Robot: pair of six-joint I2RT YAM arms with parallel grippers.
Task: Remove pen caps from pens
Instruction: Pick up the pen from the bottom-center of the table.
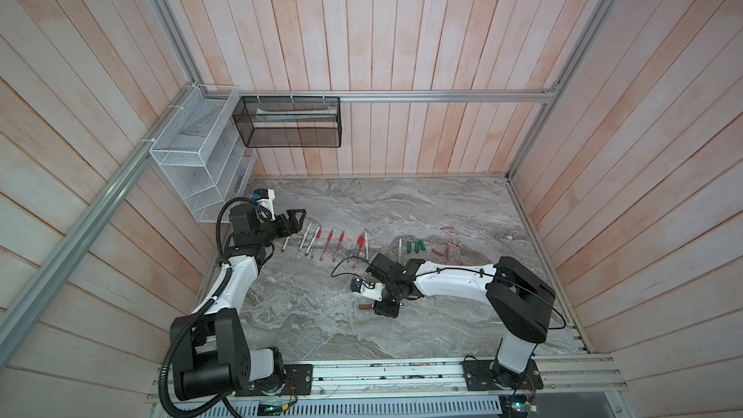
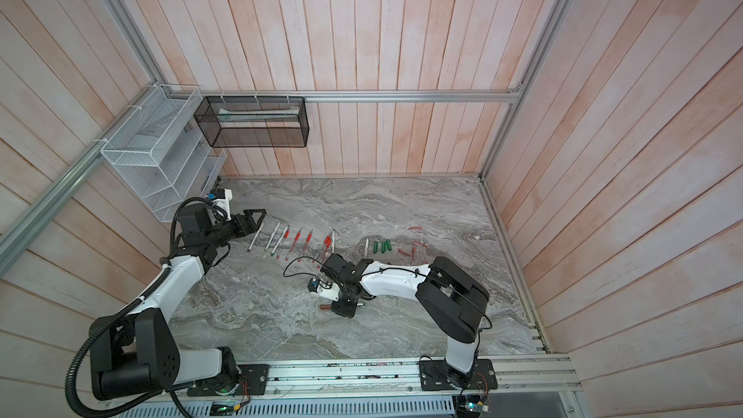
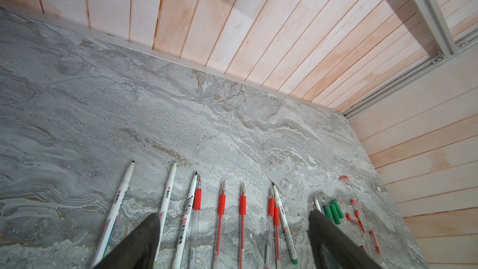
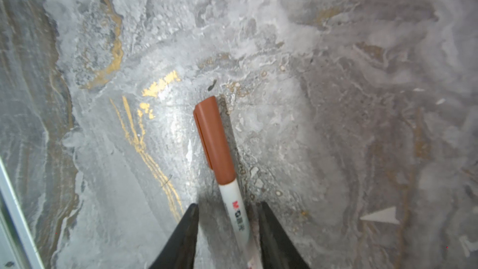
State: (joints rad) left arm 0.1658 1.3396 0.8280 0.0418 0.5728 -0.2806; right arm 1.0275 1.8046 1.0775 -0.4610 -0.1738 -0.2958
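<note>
Nearest, the right gripper (image 4: 228,203) stands spread around a white pen (image 4: 237,218) lying on the table (image 4: 336,125), with its brown cap (image 4: 213,138) on. Farther, the left gripper (image 3: 233,213) hangs wide apart above the row of uncapped pens (image 1: 321,241), with loose green caps (image 1: 415,246) near it. On the back wall, the black mesh basket (image 1: 289,140) holds a pale long thing (image 1: 293,114).

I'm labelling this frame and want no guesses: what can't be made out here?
- Brown-capped marker: the barrel's back end is cut off by the bottom edge in the right wrist view; the right gripper covers its middle in both top views.
- Pens: rear ends cut off in the left wrist view, some behind the left gripper.
- Black mesh basket: pale item inside veiled by mesh, both top views.
</note>
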